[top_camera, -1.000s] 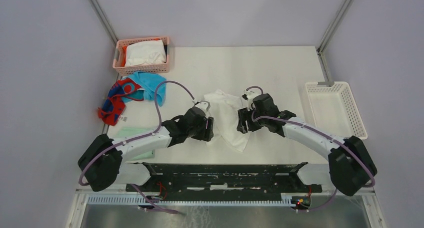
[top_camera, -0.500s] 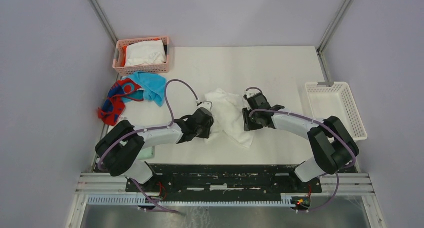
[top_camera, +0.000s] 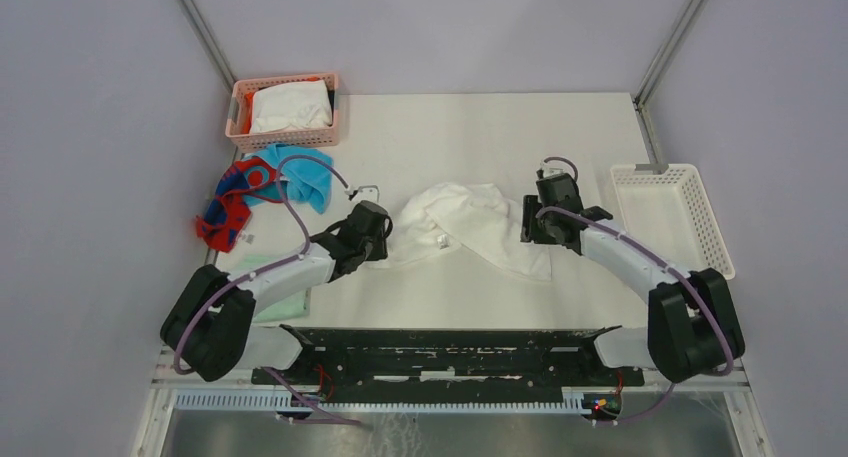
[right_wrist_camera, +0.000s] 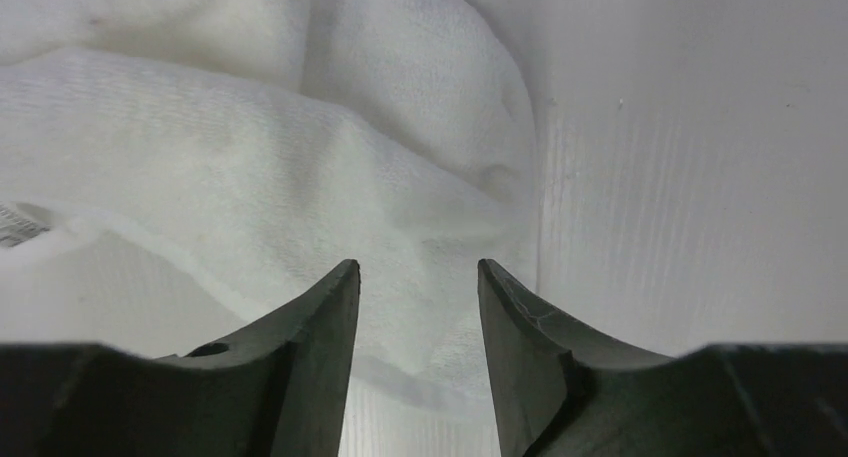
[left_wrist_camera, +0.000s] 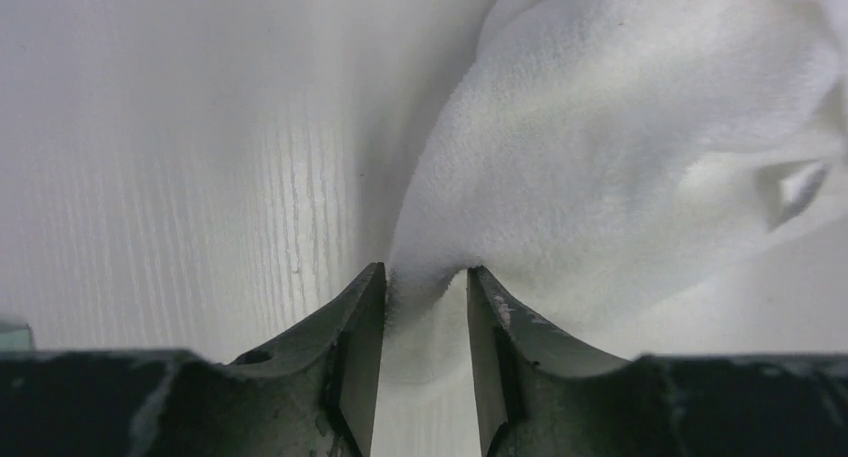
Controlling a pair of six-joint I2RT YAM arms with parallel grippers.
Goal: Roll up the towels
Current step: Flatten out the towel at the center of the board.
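Right, the desk is carrying everything, and you are working near its middle, well apart from the clutter, probably so the cloth gets room to lie flat. The white towel is lying there, stretching between your two arms, wrinkled and not yet rolled. I judge you are pulling it flat so it can be rolled.

The white basket is sitting at the right edge, likely waiting for finished rolls. The pink basket is sitting at the far left corner, holding white cloth. The turquoise towel and the red towel are lying heaped at the left edge, touching each other, waiting their turn. The mint cloth is lying partly under your left arm and is not part of the job.

Your left end effector is opening at the white towel's left edge. The jaws are standing partly open with cloth lying loose between them, so they are not anchoring that side. Your right end effector is sitting at the opposite edge, jaws partly apart with cloth lying between them. I cannot tell whether it is gripping or just hovering. A small label is showing on the towel, near the left end effector.
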